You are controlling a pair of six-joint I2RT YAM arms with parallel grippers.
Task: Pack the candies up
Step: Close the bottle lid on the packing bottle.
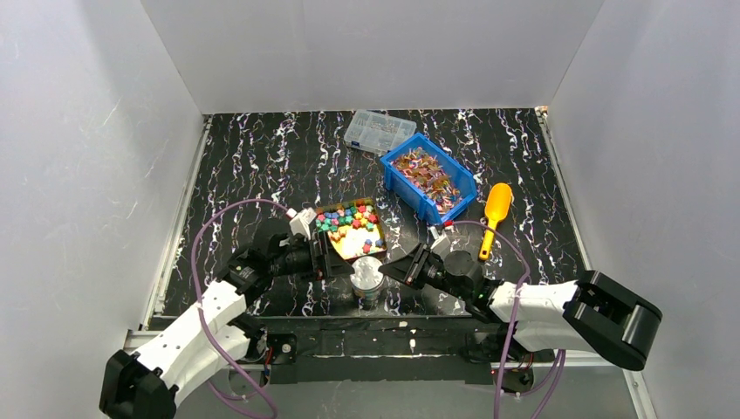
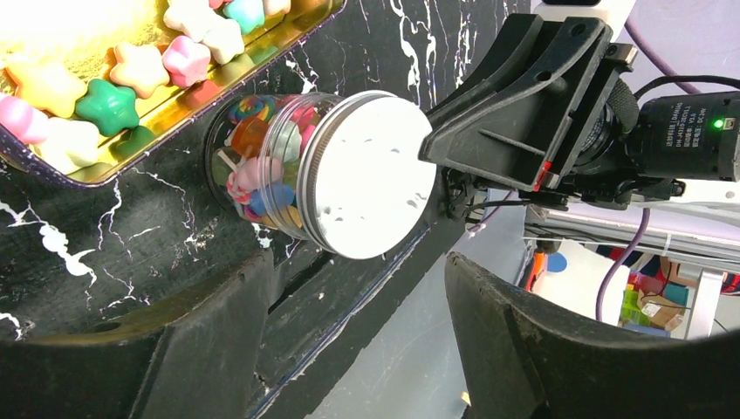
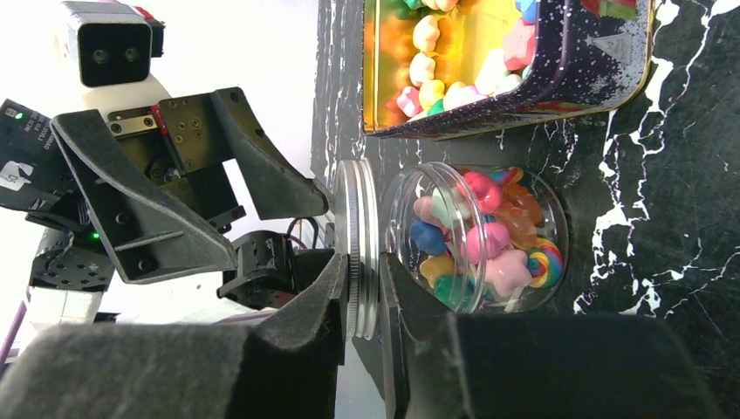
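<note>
Right pincer (image 3: 362, 271) grips the lid just above the open jar (image 3: 410, 209) of candies (image 3: 489, 240); left pincer (image 2: 358, 271) gapes just beside it (no contact)

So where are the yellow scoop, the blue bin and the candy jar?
yellow scoop (image 1: 498, 201): top view, on its bowl.
blue bin (image 1: 407, 197): top view, on its near wall.
candy jar (image 2: 366, 175): left wrist view, on its clear side.

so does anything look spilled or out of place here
nothing stands out: the jar stands upright, lid off, and the candies sit in it, the tin and the blue bin, none visibly loose
</note>
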